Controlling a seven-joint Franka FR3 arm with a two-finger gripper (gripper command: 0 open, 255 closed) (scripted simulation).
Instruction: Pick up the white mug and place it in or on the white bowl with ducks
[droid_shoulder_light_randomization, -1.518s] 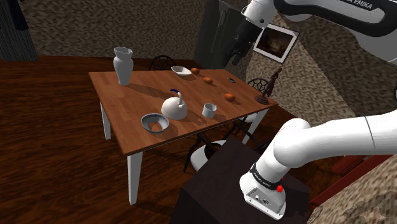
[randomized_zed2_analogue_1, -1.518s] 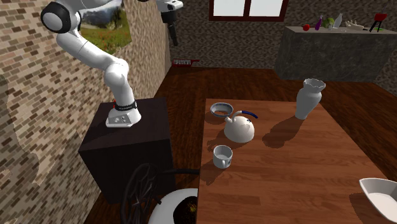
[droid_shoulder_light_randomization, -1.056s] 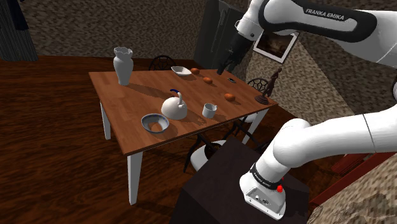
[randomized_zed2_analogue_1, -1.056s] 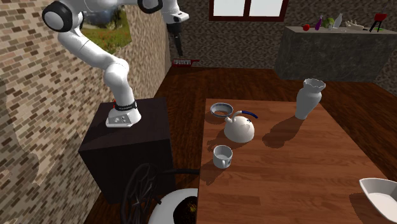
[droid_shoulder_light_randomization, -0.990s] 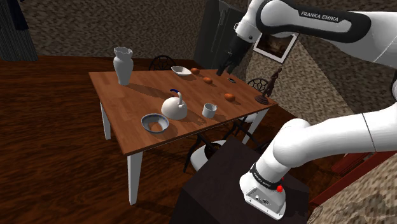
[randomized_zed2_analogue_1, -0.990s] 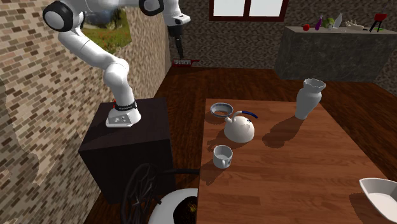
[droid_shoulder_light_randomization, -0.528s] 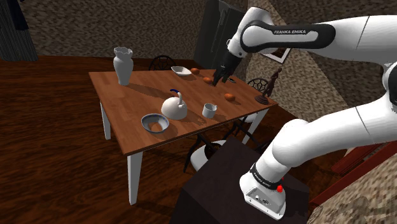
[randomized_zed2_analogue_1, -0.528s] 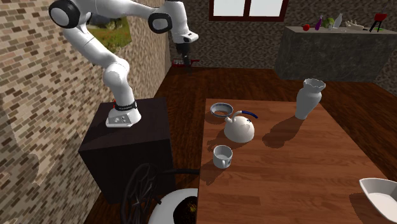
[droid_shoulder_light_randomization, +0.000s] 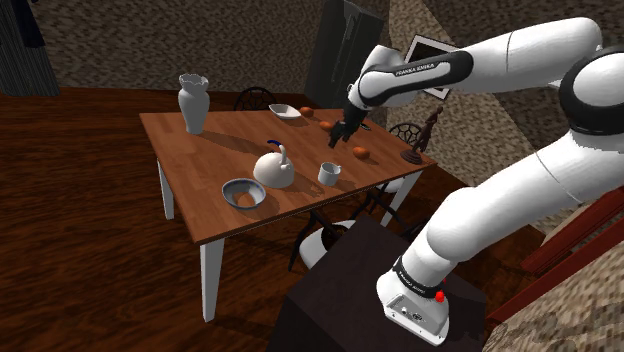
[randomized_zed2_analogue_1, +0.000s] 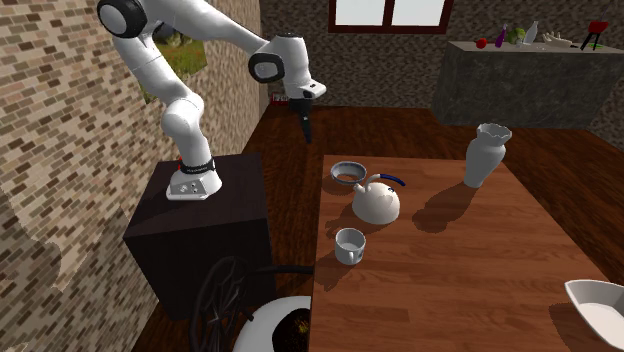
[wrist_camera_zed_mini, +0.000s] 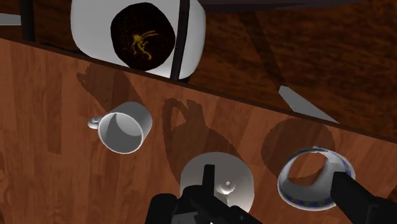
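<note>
mug (wrist_camera_zed_mini: 124, 127) stands lower than the pincer (randomized_zed2_analogue_1: 306, 134), out past one side; bowl (wrist_camera_zed_mini: 315, 179) is by the other. fingers (wrist_camera_zed_mini: 366, 203) stand apart.

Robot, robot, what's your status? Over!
Black gripper open, empty, in the air. White mug upright on wooden table, untouched. White kettle between mug and blue-rimmed white bowl.
</note>
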